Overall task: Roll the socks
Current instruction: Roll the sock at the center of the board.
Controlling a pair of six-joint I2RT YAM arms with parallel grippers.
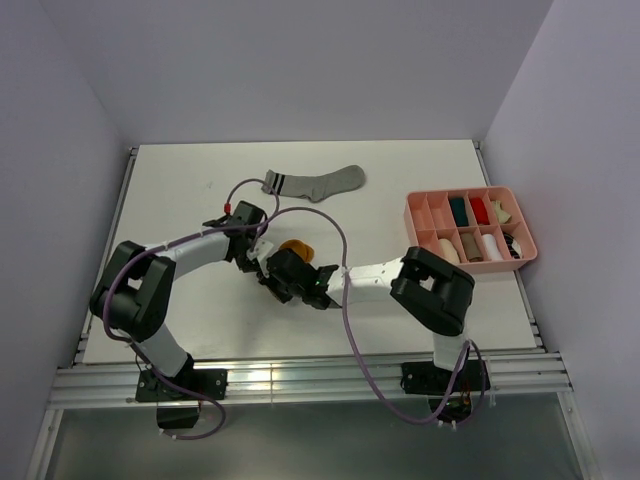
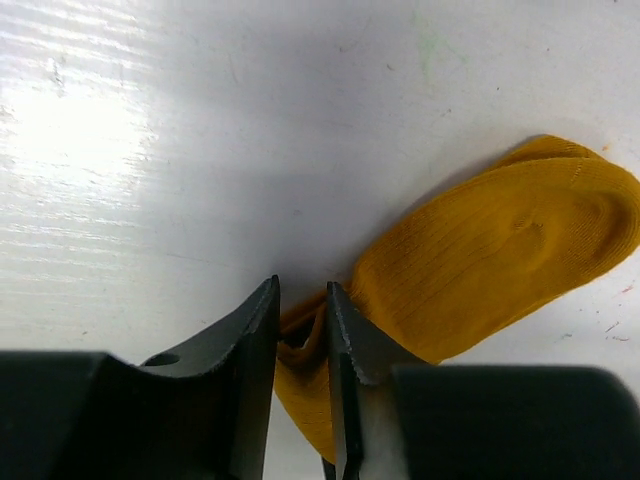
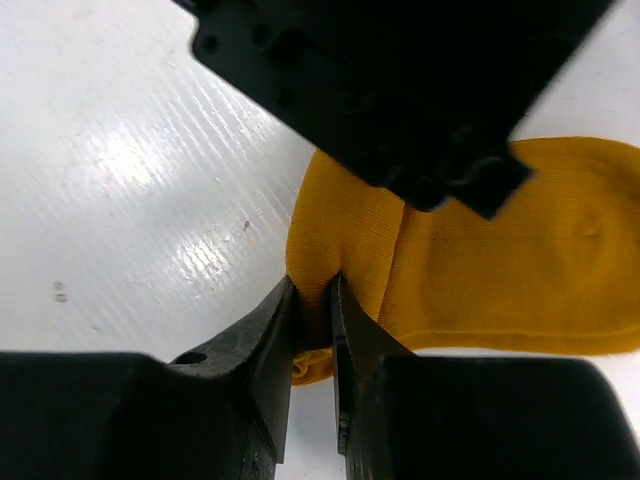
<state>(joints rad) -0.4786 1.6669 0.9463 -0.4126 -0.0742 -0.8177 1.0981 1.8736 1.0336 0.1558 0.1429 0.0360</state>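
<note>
Table [image 1: 190, 190] centre: left hand [image 2: 301, 296], right hand [image 3: 313, 288] pinch sock [image 2: 500, 250].

Overhead, only a patch of the mustard sock [image 1: 295, 247] shows, while up close its near folds vanish behind the left fingers [image 2: 250, 380] and right fingers [image 3: 265, 390], and the pink tray's [image 1: 480, 268] contents are too small to identify.

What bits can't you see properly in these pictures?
- Top view: most of the mustard sock is hidden under the two arms' jaws.
- Top view: the things in the pink tray are too small to name.
- Left wrist view: the sock's near end is hidden behind the jaws and cut off by the bottom edge.
- Right wrist view: the left arm covers the sock's upper part.
</note>
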